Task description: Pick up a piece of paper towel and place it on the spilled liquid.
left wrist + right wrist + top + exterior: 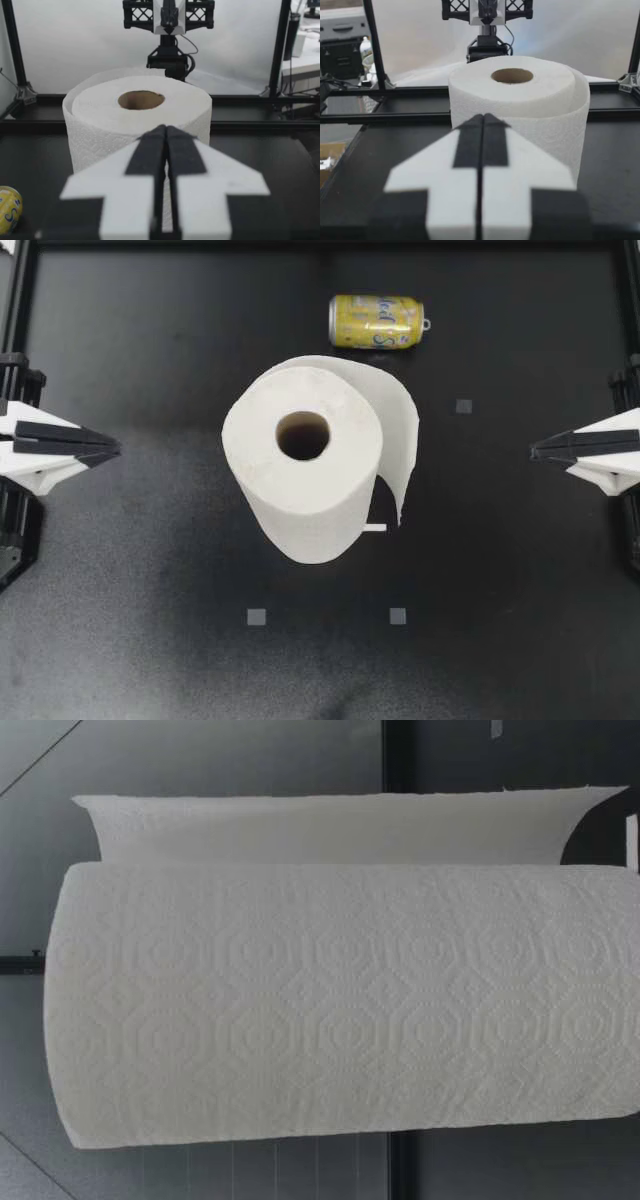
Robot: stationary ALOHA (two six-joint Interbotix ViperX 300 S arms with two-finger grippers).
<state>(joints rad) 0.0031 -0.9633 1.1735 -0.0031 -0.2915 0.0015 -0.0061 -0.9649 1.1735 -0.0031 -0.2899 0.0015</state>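
Observation:
A white paper towel roll point(303, 455) stands upright in the middle of the black table, with a loose sheet point(398, 430) curling off its right side. In the low view the roll point(340, 1000) fills the picture with the loose sheet point(330, 825) beside it. My left gripper point(112, 449) rests shut at the left edge, pointing at the roll point(140, 115). At the right edge my right gripper point(536, 450) is shut too, facing the roll point(520, 95). Both hold nothing. No spilled liquid is visible.
A yellow drink can point(377, 321) lies on its side behind the roll; in the left wrist view the can point(9, 208) shows beside the gripper. Small grey squares point(257, 617) point(398, 616) point(463, 406) mark the table.

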